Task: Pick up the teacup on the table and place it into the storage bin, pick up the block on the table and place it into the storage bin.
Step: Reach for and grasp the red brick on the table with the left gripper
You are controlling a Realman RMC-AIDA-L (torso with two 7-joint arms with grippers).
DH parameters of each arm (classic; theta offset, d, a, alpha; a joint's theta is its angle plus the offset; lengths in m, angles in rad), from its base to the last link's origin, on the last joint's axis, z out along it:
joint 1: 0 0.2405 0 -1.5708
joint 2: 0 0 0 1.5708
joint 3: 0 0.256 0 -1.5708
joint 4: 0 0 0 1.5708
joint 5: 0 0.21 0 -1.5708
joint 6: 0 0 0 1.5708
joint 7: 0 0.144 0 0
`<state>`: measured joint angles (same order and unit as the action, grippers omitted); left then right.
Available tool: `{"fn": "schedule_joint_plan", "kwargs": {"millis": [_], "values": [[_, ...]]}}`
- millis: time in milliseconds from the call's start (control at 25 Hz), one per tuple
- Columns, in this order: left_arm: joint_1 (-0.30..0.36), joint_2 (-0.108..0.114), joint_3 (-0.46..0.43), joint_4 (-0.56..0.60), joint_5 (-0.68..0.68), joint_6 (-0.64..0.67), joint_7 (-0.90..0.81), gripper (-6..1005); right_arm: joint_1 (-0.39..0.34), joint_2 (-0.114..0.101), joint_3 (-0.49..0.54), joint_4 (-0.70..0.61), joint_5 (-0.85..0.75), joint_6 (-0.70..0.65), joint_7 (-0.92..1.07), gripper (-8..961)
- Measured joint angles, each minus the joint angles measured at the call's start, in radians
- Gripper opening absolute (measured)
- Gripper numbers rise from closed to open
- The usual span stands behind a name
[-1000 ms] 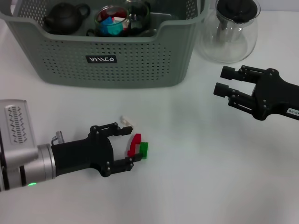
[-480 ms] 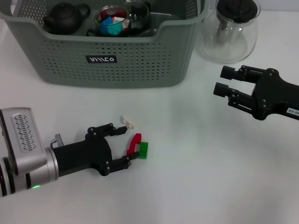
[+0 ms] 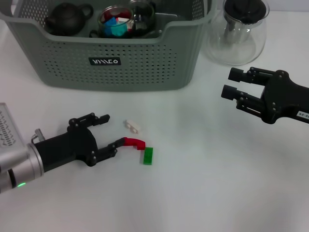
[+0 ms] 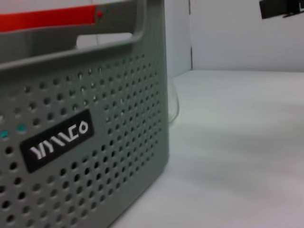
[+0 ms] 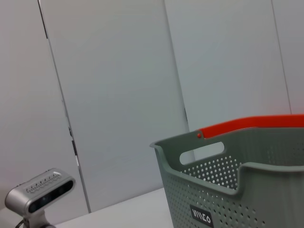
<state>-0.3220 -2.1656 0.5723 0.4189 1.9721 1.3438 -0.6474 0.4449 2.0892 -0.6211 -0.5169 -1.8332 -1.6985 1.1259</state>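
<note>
My left gripper [image 3: 114, 129] is open, low over the table in front of the storage bin [image 3: 145, 63]. A curved red block [image 3: 134, 141] lies at the tip of its lower finger [image 3: 117, 143], not between the fingers. A green block [image 3: 148, 155] lies just beside the red one. A small white piece [image 3: 132, 126] lies off the gripper's opening. No teacup shows on the table; glass cups [image 3: 116, 19] with coloured blocks stand in the bin. The bin's labelled wall fills the left half of the left wrist view [image 4: 57, 140]. My right gripper [image 3: 228, 83] hangs open and empty at the right.
A dark teapot [image 3: 65, 18] sits in the bin's back left. A glass carafe with a black lid [image 3: 239, 34] stands on the table right of the bin. The right wrist view shows the bin [image 5: 228, 190] and a grey camera unit [image 5: 40, 192].
My left gripper has drawn back to the left. The red block swung round sideways at the lower fingertip. The green block stays. The right arm has not moved.
</note>
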Motion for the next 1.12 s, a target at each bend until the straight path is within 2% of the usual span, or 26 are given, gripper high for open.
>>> {"fn": "schedule_joint_plan", "kwargs": {"millis": [560,1120], "values": [[-0.017,-0.007,0.058,-0.035,0.01,-0.022,0.012,631,0.0,0.001,0.011,0.0,0.0,0.0,0.0,505],[-0.027,-0.007,0.083,-0.06,0.017,-0.031,0.023,551,-0.006,0.002,0.011,0.0,0.0,-0.003,0.0,505]]}}
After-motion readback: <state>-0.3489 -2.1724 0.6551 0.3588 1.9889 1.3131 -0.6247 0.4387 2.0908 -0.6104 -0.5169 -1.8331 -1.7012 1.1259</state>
